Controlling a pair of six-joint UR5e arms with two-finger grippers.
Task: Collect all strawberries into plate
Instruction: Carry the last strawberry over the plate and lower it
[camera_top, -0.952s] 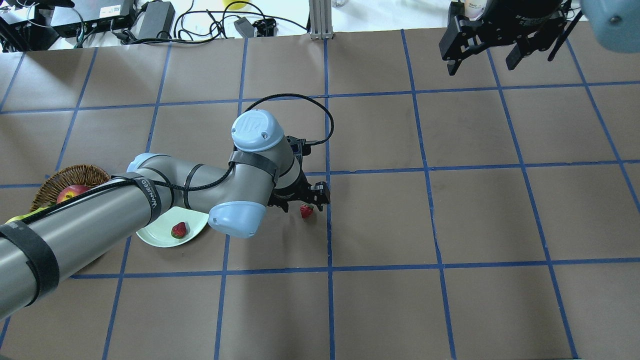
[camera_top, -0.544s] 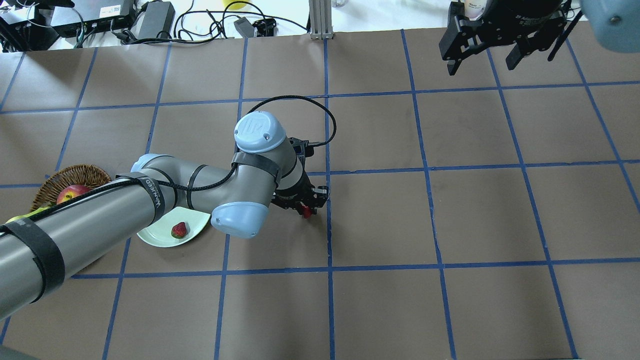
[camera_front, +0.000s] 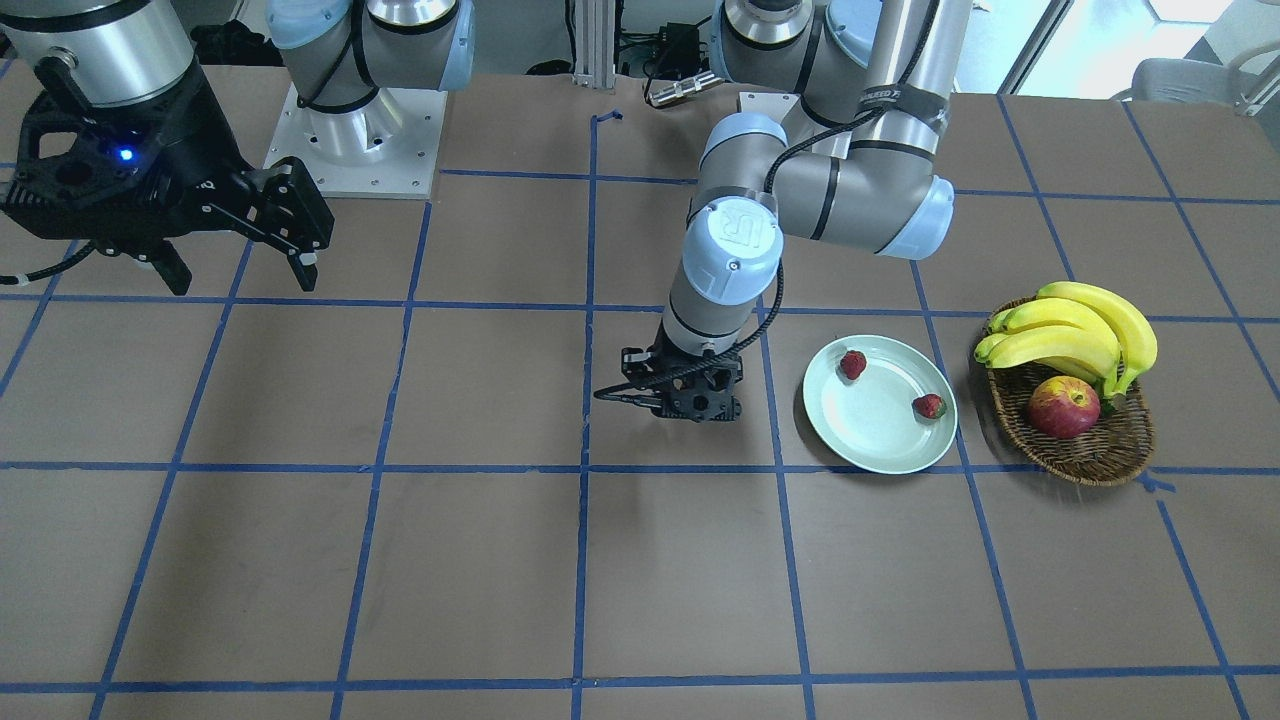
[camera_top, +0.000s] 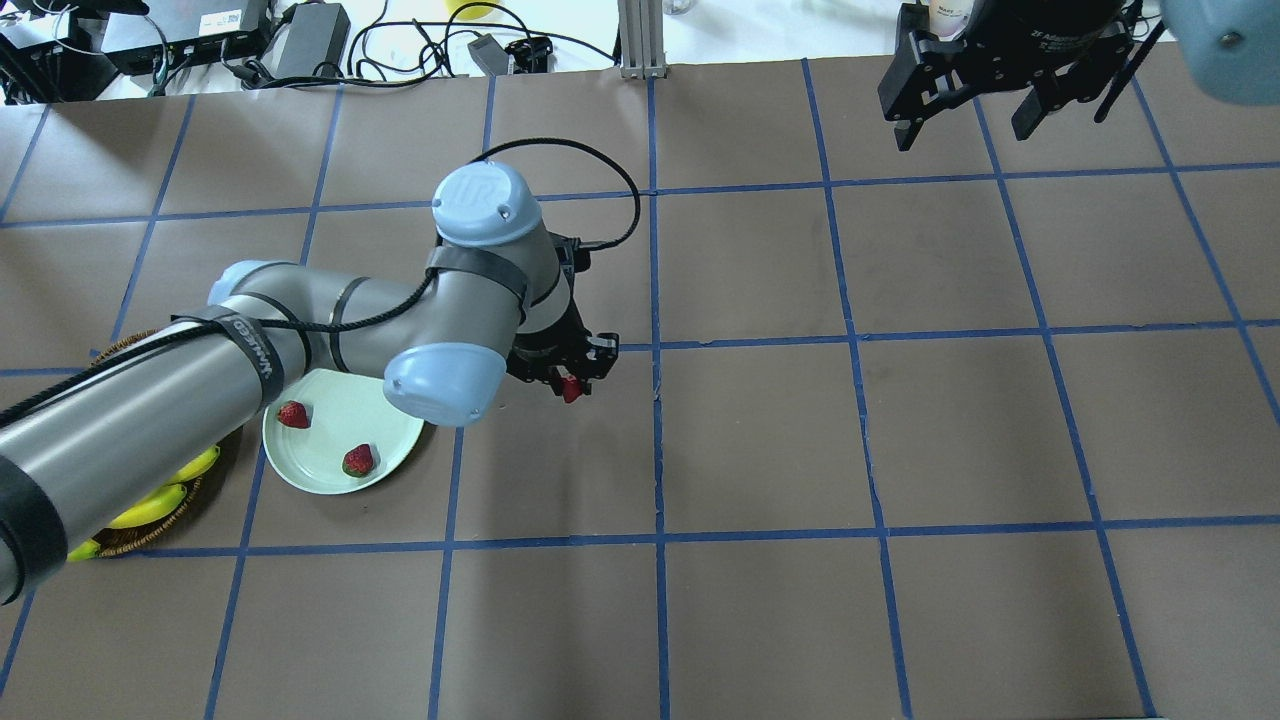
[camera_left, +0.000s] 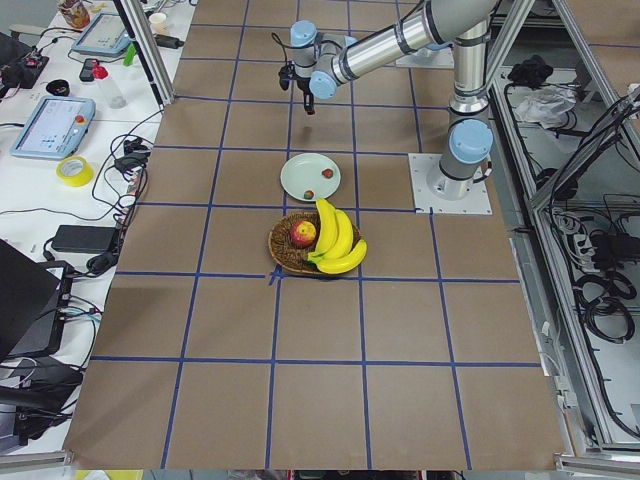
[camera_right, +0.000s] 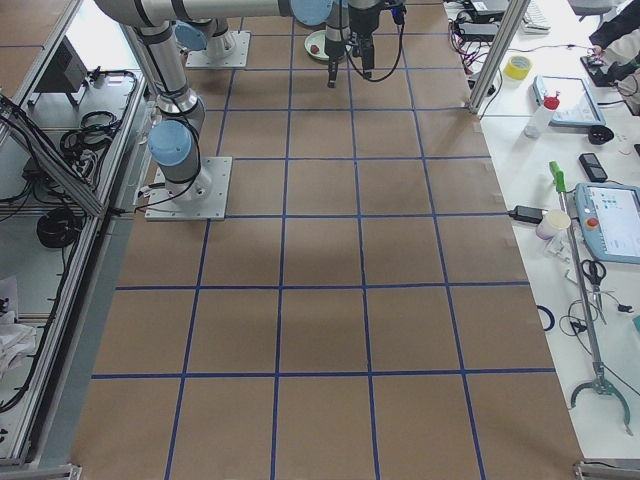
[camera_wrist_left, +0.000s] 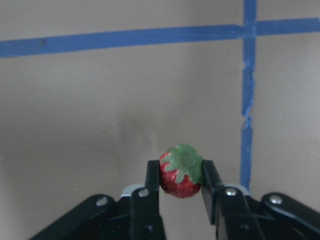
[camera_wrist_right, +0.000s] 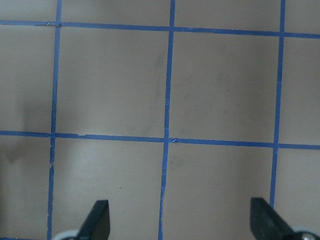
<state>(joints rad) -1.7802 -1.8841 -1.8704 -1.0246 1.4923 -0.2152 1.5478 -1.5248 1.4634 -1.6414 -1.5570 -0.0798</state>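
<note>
My left gripper (camera_top: 572, 382) is shut on a strawberry (camera_wrist_left: 181, 171) and holds it above the table, to the right of the plate (camera_top: 330, 470). The berry shows red between the fingertips in the overhead view (camera_top: 571, 388). In the front view the gripper body (camera_front: 690, 395) hides the berry. The pale mint plate (camera_front: 870, 440) holds two strawberries (camera_front: 852, 364) (camera_front: 929, 406), also in the overhead view (camera_top: 293, 414) (camera_top: 358, 460). My right gripper (camera_top: 965, 125) is open and empty, high over the far right of the table; its fingertips (camera_wrist_right: 98, 220) stand wide apart.
A brown wicker basket (camera_front: 1085, 455) with bananas (camera_front: 1075, 330) and an apple (camera_front: 1063, 407) sits just beyond the plate, partly under my left arm in the overhead view (camera_top: 150, 520). Cables and boxes (camera_top: 300, 40) lie past the table's far edge.
My left gripper closed on the strawberry, lifted it off the table and moved toward the plate. The arm's shift uncovered the second strawberry on the plate. The right arm has not moved.
</note>
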